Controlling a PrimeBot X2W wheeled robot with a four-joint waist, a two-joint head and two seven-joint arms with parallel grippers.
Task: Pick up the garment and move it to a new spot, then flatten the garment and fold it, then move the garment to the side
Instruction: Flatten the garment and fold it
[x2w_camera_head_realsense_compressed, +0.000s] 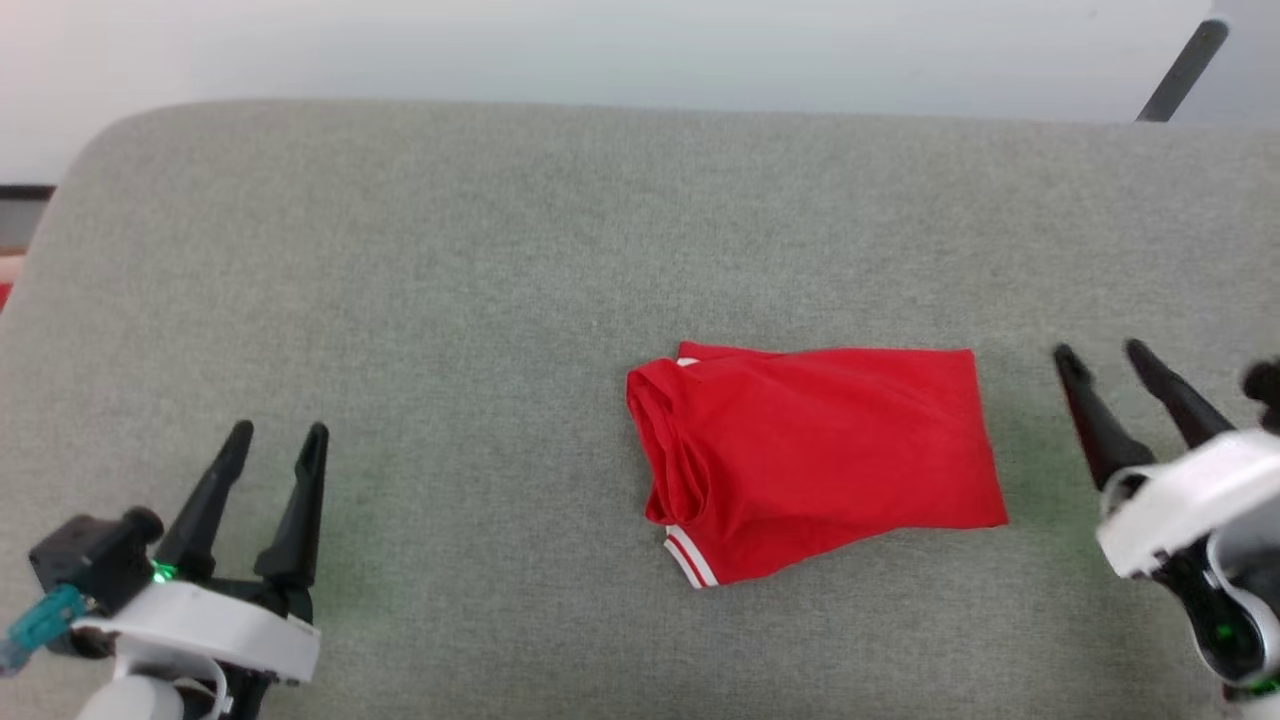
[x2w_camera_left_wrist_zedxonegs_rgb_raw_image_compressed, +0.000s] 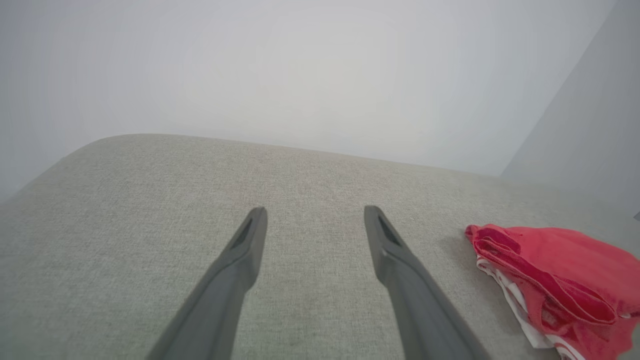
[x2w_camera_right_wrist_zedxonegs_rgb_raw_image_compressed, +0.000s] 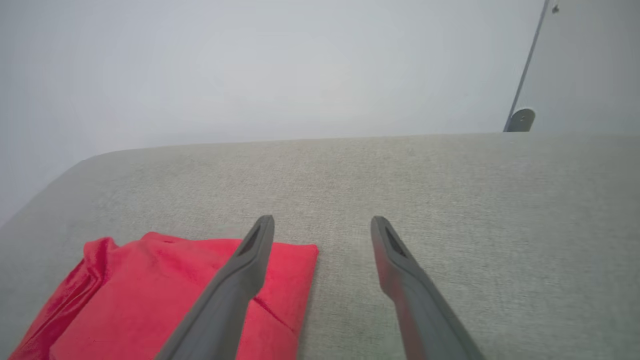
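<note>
The right claw (x2w_camera_head_realsense_compressed: 1101, 352) stands with its two dark fingers spread wide and nothing between them. It sits just off the right edge of the garment (x2w_camera_head_realsense_compressed: 815, 455), with a strip of bare grey cloth between them. In the right wrist view, that claw (x2w_camera_right_wrist_zedxonegs_rgb_raw_image_compressed: 322, 220) is gaping too. Its left finger crosses in front of the garment's (x2w_camera_right_wrist_zedxonegs_rgb_raw_image_compressed: 125, 290) corner, though I cannot tell whether it touches the fabric.

Over on the other side, the left claw (x2w_camera_head_realsense_compressed: 279, 432) is just as wide apart and holds nothing. It is well away from the shirt, low at the near left of the worktop (x2w_camera_head_realsense_compressed: 450, 300). From its own wrist view, the left claw (x2w_camera_left_wrist_zedxonegs_rgb_raw_image_compressed: 315, 212) points across bare grey weave, with the garment (x2w_camera_left_wrist_zedxonegs_rgb_raw_image_compressed: 560, 270) off to its right.

The garment lies folded into a rough red rectangle, flat on the worktop, a bit right of the middle and nearer the right claw. Its left end is bunched into soft rolls. A bit of white-and-red striped trim (x2w_camera_head_realsense_compressed: 690, 560) peeps out at the near left corner.

The worktop is covered in grey woven cloth with rounded far corners. Behind it is a pale wall (x2w_camera_head_realsense_compressed: 640, 50), and a dark rod (x2w_camera_head_realsense_compressed: 1185, 70) leans in at the far right
</note>
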